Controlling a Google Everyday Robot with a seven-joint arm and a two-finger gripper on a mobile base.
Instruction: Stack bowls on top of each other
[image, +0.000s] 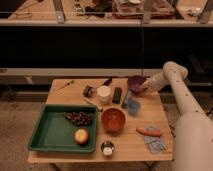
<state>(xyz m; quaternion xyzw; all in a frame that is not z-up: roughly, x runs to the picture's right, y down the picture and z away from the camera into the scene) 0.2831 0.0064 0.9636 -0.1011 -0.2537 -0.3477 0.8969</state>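
Green tray (51, 131) sits on the left of the wooden table (126, 144), with a bunch of dark grapes (77, 118) at its back right and a round orange fruit (81, 136) in front of them. Just right of the tray's front corner, a tiny metal tin (107, 148) with white content. Behind it stands a white cup (104, 93), and a dark flat bar (117, 94) lies beside that. Mid-table now: the orange bowl (113, 120), upright and open, well apart from the arm. A small light-blue cup (132, 105) lies just behind and to its right. Further back, the purple bowl (136, 83), near the table's far edge. The gripper (146, 86) reaches in from the right, its fingers closing on that bowl's right rim. Front right lie a carrot-like orange piece (149, 132) and a bluish packet (156, 144).
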